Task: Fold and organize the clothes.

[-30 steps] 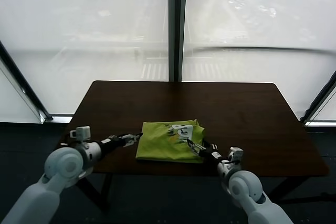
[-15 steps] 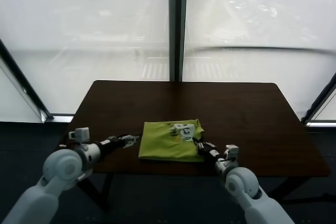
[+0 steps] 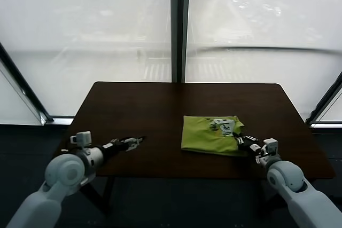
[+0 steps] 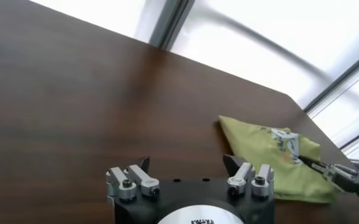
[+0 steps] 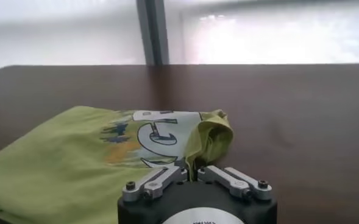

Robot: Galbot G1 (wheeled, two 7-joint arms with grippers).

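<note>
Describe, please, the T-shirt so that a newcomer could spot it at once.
Start from the dark wooden table in front of the big windows. On its near right part lies a folded T-shirt, its right edge pinched by the right claw. It is the only lime-green thing there, with a white print showing on top.

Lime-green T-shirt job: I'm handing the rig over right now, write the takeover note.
Right gripper: shut on the near right edge of the folded lime-green cotton T-shirt, white graphic facing up.
Left gripper: open, empty, low over the dark brown wooden table, well left of the shirt.
Done: shirt folded into a compact rectangle, lying right of centre.
Left: release it and pull the right arm clear; tidy the bunched corner if needed.
</note>
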